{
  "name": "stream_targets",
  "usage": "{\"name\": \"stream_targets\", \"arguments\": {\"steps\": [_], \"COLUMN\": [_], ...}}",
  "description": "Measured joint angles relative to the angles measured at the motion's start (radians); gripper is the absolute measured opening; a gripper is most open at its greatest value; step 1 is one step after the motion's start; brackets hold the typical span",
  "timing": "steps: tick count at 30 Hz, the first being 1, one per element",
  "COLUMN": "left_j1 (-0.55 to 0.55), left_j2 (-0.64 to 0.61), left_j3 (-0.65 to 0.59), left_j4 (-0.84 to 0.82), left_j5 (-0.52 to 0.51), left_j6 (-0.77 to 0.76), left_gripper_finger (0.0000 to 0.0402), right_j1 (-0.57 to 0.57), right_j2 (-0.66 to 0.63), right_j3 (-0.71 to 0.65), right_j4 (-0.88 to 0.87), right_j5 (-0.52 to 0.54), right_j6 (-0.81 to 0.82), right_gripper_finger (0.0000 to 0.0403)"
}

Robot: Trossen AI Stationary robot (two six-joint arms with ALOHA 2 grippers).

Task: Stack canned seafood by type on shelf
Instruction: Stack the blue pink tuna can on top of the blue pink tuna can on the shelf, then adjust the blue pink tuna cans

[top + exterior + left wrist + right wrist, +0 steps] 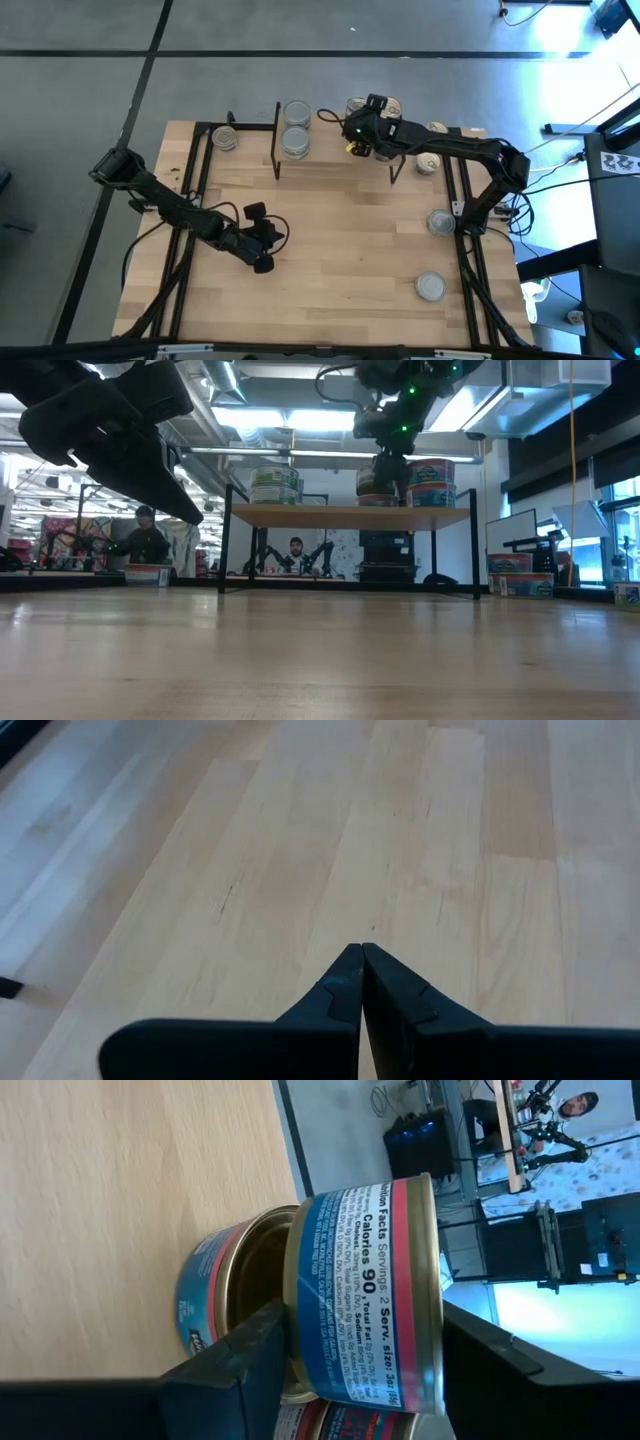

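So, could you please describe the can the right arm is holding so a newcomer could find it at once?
Find the small wooden shelf at the table's far edge. Over its right half the right gripper grips a blue can with a red band, above another can. It alone sits between dark fingers.

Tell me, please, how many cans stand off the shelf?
5 cans seen from above: one left of the shelf, four right of it; stacks may hide more.

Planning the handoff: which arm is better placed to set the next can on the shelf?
Right. The right gripper already grips a can above the shelf stack; the left gripper is shut, empty, over bare table.
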Motion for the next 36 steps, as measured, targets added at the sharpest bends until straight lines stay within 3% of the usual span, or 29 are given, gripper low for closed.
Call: {"name": "stream_targets", "arguments": {"steps": [4,14,24,31,36], "left_j1": [0.0,0.0,0.0,0.0,0.0], "left_j2": [0.0,0.0,0.0,0.0,0.0], "left_j3": [0.0,0.0,0.0,0.0,0.0], "left_j4": [0.0,0.0,0.0,0.0,0.0], "left_j5": [0.0,0.0,0.0,0.0,0.0], "left_j6": [0.001,0.001,0.001,-0.013,-0.031], "left_gripper_finger": [0.0005,0.0005,0.0005,0.0005,0.0005], "right_j1": [0.0,0.018,0.126,0.288,0.426], "right_j2": [0.0,0.003,0.003,0.002,0.001], "right_j3": [0.0,0.013,0.19,0.332,0.317], "right_j4": [-0.005,-0.057,-0.229,-0.544,-0.779], "right_j5": [-0.008,0.015,0.023,-0.059,-0.164], "right_j6": [0.001,0.037,0.07,0.382,0.686], "right_gripper_finger": [0.0227,0.0322,0.0319,0.0308,0.0307]}}
